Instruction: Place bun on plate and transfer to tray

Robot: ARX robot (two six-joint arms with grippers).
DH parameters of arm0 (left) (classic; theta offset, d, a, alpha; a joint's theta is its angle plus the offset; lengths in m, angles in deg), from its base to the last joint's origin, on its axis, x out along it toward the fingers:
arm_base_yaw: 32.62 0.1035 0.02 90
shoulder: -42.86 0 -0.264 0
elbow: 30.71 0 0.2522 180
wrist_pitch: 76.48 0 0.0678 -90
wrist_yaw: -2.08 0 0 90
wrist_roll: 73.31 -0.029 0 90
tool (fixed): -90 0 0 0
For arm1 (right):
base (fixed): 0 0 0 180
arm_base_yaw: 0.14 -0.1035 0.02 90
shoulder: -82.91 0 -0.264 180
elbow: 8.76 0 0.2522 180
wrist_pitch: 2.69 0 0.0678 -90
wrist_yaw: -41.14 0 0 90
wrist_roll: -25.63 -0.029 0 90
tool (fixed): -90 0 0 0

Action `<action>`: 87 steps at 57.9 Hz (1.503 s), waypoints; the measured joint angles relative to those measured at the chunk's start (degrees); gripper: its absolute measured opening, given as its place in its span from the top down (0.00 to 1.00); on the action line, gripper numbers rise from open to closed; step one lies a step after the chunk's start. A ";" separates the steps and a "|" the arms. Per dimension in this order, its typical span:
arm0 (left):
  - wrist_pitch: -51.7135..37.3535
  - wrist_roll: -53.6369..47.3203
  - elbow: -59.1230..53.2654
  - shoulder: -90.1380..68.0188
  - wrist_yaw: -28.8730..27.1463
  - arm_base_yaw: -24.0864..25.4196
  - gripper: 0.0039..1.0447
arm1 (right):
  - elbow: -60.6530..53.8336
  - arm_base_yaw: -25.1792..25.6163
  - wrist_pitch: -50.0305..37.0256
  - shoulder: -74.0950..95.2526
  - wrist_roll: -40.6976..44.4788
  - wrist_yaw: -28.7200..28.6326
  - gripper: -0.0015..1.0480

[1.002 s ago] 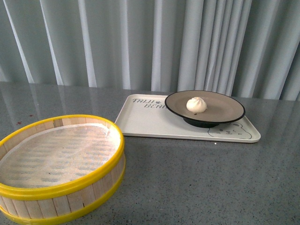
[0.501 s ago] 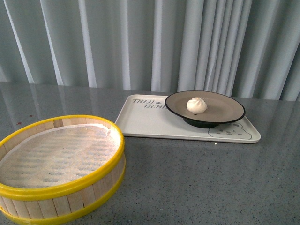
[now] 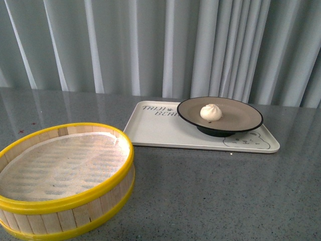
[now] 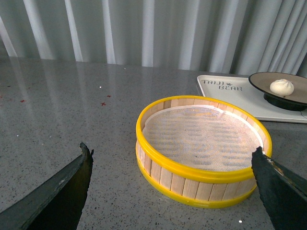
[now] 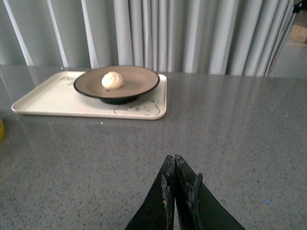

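The bun (image 3: 210,112) sits on the plate (image 3: 241,118), which rests on the right half of the tray (image 3: 155,130) at the far right. The left gripper (image 4: 172,191) hangs with jaws spread wide (steamer basket (image 3: 103,193) near left); the right gripper (image 5: 175,184) has its jaws pressed together, empty.

A big grey table (image 3: 210,191) with tiny speckles holds everything. A round bamboo steamer basket (image 3: 62,178) with yellow rims sits on it, close to the front and to the left. Farther back and to the right lies the flat cream tray (image 3: 155,131). The basket and tray are near each other but do not touch.
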 joint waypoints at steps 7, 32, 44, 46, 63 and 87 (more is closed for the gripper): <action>0.00 0.00 0.00 0.00 0.00 0.00 0.06 | 0.00 0.00 0.81 -2.75 0.00 0.02 0.98; 0.00 0.00 0.00 0.00 0.00 0.00 0.06 | 0.00 0.00 0.98 -2.75 0.07 0.00 0.60; 0.00 0.00 0.00 0.00 0.00 0.00 0.06 | 0.00 0.00 0.98 -2.75 0.07 0.00 0.26; 0.00 0.00 0.00 0.00 0.00 0.00 0.06 | 0.00 0.00 0.98 -2.75 0.09 0.00 0.19; 0.00 0.00 0.00 0.00 0.00 0.00 0.06 | 0.00 0.00 0.98 -2.75 0.02 0.00 0.08; 0.00 0.00 0.00 0.00 0.00 0.00 0.06 | 0.00 0.00 0.98 -2.75 0.02 0.00 0.08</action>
